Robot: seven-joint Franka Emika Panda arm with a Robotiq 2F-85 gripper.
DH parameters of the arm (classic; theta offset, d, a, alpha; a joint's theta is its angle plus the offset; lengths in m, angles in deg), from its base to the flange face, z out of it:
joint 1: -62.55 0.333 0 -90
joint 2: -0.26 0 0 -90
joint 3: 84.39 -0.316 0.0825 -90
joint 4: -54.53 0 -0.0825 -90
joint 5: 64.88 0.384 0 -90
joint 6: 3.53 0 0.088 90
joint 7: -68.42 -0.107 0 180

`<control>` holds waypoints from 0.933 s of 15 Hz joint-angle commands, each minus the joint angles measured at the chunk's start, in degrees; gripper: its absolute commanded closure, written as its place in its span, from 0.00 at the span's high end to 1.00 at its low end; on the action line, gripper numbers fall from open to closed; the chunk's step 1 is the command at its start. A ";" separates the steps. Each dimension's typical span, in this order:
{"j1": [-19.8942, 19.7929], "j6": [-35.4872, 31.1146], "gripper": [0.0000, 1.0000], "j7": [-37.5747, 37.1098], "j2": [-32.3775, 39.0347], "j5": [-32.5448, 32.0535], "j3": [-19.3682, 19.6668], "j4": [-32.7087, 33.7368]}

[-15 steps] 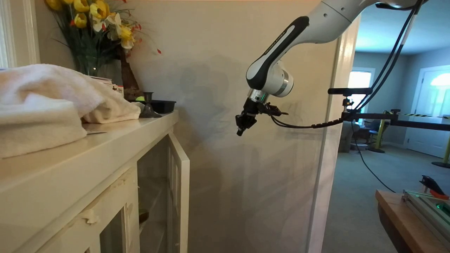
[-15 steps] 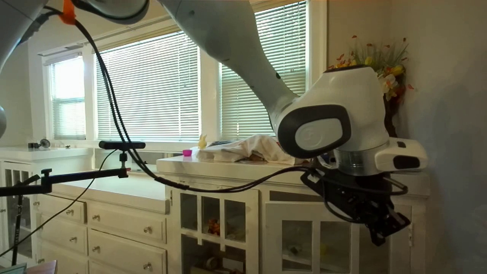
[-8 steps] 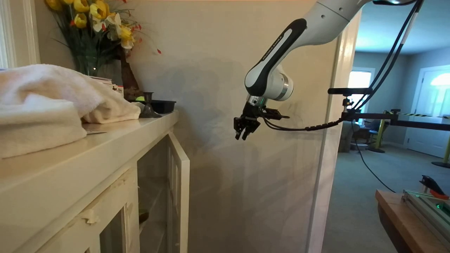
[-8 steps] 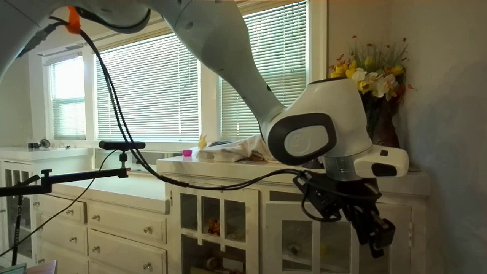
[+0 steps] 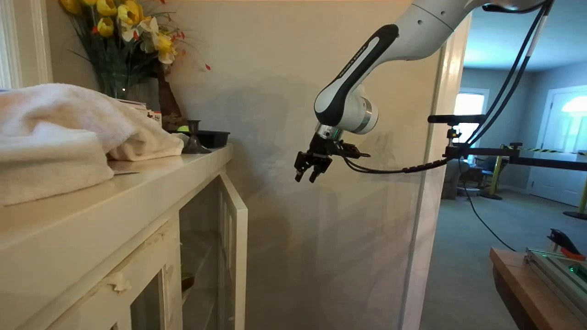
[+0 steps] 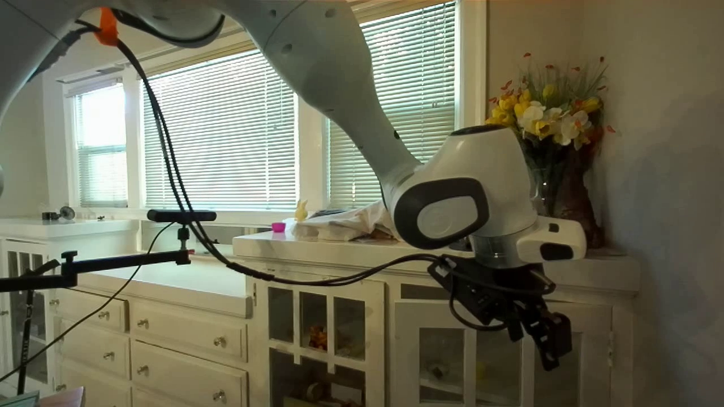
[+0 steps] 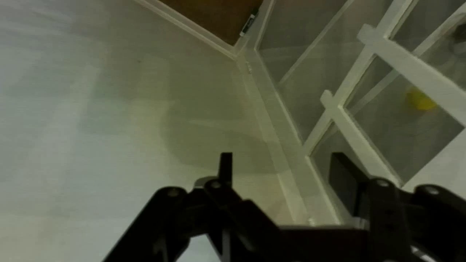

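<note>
As we are reading an exterior view from left to right, we are first finding a pale towel [image 5: 59,133] lying bunched on the white worktop [image 5: 151,167]. Behind it, a vase of flowers [image 5: 110,62] is standing near the wall [image 5: 321,229], and a dark candlestick [image 5: 194,137] is sitting close to the worktop's end, just beside a black tray [image 5: 214,139]. Below these, the paned cabinet door [image 5: 240,261] is standing ajar, jutting out from the cabinet [image 5: 173,266]. Next along, the claw [image 5: 305,178] is hanging apart from that door, and it is gripping nothing: its fingers [image 7: 225,171] are standing spread with a bare gap between them, as the wrist view is also showing. Further right, the arm [image 5: 362,75] is slanting upward, its cable [image 5: 412,168] is sagging beside it, and a black camera [image 5: 455,119] is sitting on its stand [image 5: 486,152]. We are judging the door to be the likeliest trouble: a spread finger could end up knocking its thin outer edge or pressing on a pane [image 7: 400,116], and the cause would be misread depth, since the wrist view is dim and is laying the fingers over wall and door alike. We are also watching the cable, which could end up snagging on the door's top corner if the arm were swinging too close.
</note>
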 commanded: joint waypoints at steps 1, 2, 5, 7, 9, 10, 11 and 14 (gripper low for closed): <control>-3.56 -0.66 0.49 9.01 3.64 -0.90 -7.58 3.61; -4.37 -0.01 0.49 11.59 4.51 -1.11 -9.50 4.43; -7.59 2.75 0.26 19.74 6.88 -1.41 -15.38 6.30; -9.15 5.33 0.13 25.02 8.33 -2.11 -17.82 7.81; -10.00 7.89 0.01 30.88 9.61 -2.18 -19.19 9.36; -10.29 8.84 0.00 34.01 10.14 -2.09 -19.63 10.03; -10.53 10.09 0.00 37.19 10.64 -1.92 -20.02 10.84; -11.03 12.71 0.00 46.92 12.27 -1.13 -21.09 13.23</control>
